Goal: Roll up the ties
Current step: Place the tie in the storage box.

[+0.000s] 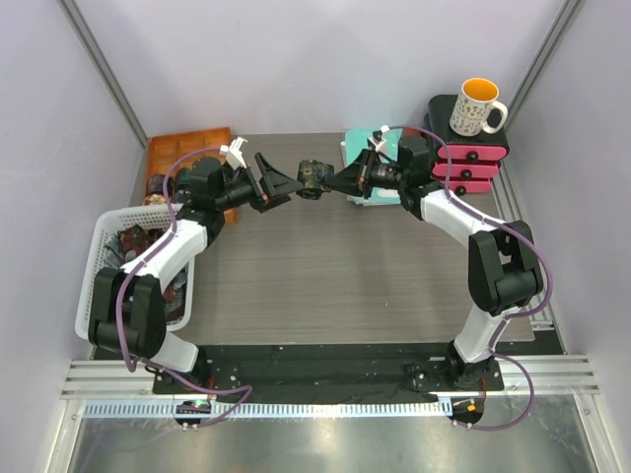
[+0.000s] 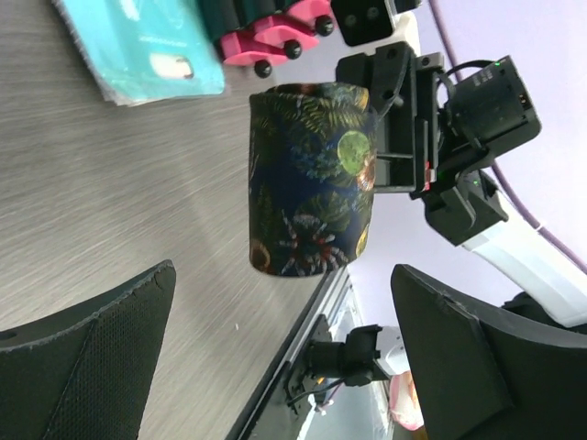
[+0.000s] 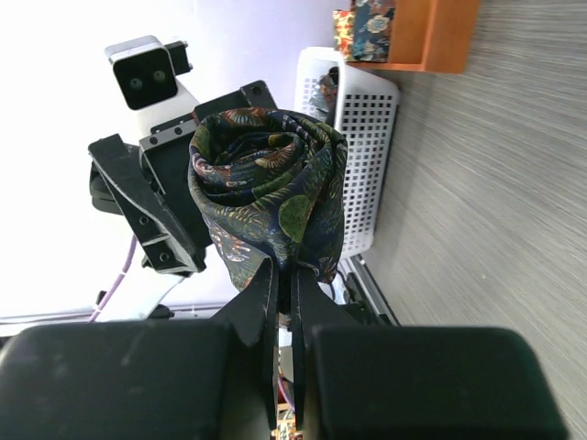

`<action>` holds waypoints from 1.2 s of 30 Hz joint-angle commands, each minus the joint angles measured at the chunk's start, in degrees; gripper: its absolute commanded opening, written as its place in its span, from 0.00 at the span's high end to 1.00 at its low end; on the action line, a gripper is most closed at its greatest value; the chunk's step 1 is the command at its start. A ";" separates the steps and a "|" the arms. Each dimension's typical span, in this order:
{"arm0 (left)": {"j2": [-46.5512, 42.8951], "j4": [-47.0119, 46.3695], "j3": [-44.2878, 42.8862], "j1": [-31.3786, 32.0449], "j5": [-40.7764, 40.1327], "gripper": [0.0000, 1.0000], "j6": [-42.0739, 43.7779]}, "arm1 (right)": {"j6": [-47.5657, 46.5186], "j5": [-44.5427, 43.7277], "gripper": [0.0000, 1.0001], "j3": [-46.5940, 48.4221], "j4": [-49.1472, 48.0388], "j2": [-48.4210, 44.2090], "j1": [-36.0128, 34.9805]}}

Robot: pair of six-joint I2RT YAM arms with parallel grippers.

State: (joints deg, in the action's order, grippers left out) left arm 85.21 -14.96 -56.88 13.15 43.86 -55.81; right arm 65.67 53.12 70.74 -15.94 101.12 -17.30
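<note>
The right claw [image 3: 284, 291] is gripping, jaws closed, the lower edge of the small rolled necktie of dark navy fabric with a green-leaf and multicolour print [image 3: 266, 197]. It is holding the roll in the air above the grey wood-grain counter [image 1: 325, 276], near the middle of the far edge. The left claw [image 1: 279, 183] is standing open just beside the roll and facing it; the roll is sitting ahead of its spread fingers and touching neither. By its look, the rolled necktie is behaving as a light, soft, springy load. The woven fabric is probably slippery, and the coil is liable to loosen or telescope if only one layer is being pinched. The recommended hold is across the whole coil, on opposite outer faces at mid-height, so that all turns are being pressed together. A white perforated plastic basket [image 1: 91, 281] is sitting along the left edge with dark patterned fabric in it. An orange rectangular tray [image 1: 182, 148] is occupying the far left corner and carrying another rolled patterned tie [image 3: 365, 27]. A teal flat folder [image 2: 138, 46] is lying at the far edge. A pink and black stacked stand [image 1: 471, 156] bearing a white and yellow patterned mug [image 1: 476, 106] is filling the far right corner. Nothing but the rolled necktie is between the two claws.
</note>
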 commanded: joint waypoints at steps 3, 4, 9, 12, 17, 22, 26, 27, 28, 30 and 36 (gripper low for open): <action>-0.92 -13.06 1.16 0.12 1.40 0.00 -6.85 | 3.68 0.67 0.99 2.12 -4.80 -2.59 -2.39; -0.75 -13.60 1.25 0.21 1.49 0.00 -7.29 | 3.59 0.58 0.99 2.03 -5.15 -2.60 -2.56; -0.22 -14.92 1.69 0.30 1.50 0.00 -9.14 | 4.03 0.66 0.99 2.56 -6.11 -2.42 -4.05; 0.04 -15.27 1.95 0.30 1.50 0.00 -9.75 | 4.20 0.84 0.99 2.65 -6.81 -2.33 -4.49; 0.66 -15.36 1.95 0.39 1.67 0.08 -10.54 | 5.96 1.28 0.99 2.65 -8.58 -1.98 -5.20; 0.83 -15.45 1.86 0.48 1.76 0.20 -10.81 | 6.93 1.54 0.99 2.65 -9.89 -1.63 -5.64; 1.10 -15.54 1.86 0.56 1.67 0.21 -11.25 | 7.37 1.81 0.99 2.74 -10.16 -1.45 -6.08; 1.10 -15.71 1.86 0.48 1.58 0.21 -11.34 | 7.45 1.90 0.99 2.74 -10.33 -1.28 -6.08; 1.19 -15.80 1.86 0.56 1.67 0.21 -11.42 | 7.46 1.90 0.99 2.74 -10.42 -1.19 -6.17; 1.28 -16.06 1.86 0.65 1.50 0.21 -11.95 | 7.80 1.90 0.99 2.74 -10.77 -1.01 -6.25; 1.36 -17.29 2.04 0.56 1.49 0.40 -13.01 | 7.81 1.90 0.99 2.82 -10.77 -0.66 -6.52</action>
State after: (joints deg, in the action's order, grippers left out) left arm 86.52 -28.38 -54.98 13.50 44.49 -67.90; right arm 72.40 53.91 70.83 -22.85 101.25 -23.31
